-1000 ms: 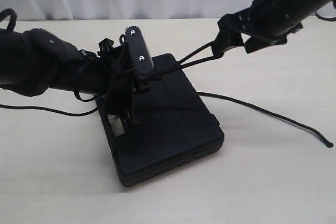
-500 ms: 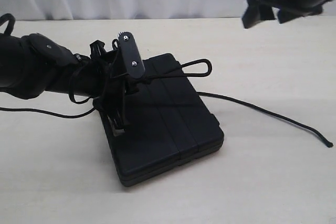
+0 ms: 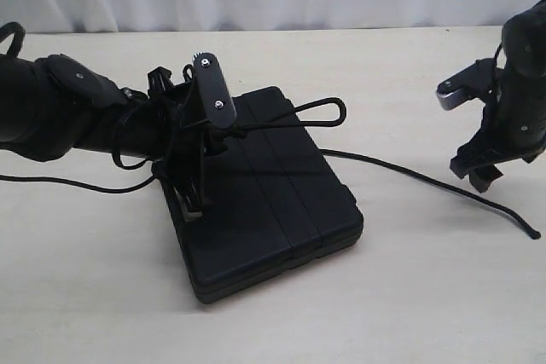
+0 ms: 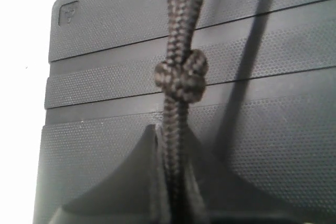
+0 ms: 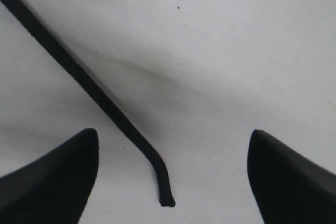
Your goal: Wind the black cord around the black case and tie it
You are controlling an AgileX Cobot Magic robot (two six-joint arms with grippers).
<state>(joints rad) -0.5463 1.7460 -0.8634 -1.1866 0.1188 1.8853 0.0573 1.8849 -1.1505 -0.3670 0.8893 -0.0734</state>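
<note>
Exterior view shows the flat black ribbed plastic case (image 3: 273,219) lying mid-table, with the long thin black braided cord (image 3: 401,168) crossing its far part. The left gripper (image 4: 172,150) pinches the cord near its knot. The right gripper (image 5: 173,140) hangs wide open over the cord's free end at right. The tying step seems to be in hand; next that end must be gripped. The pale table (image 3: 409,313) offers open room on the right.

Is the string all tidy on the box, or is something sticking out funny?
Yes. The long thin black braided cord is knotted on top of the black ribbed plastic case, but one loop sticks out past its edge, and a long loose end trails across the pale table.
</note>
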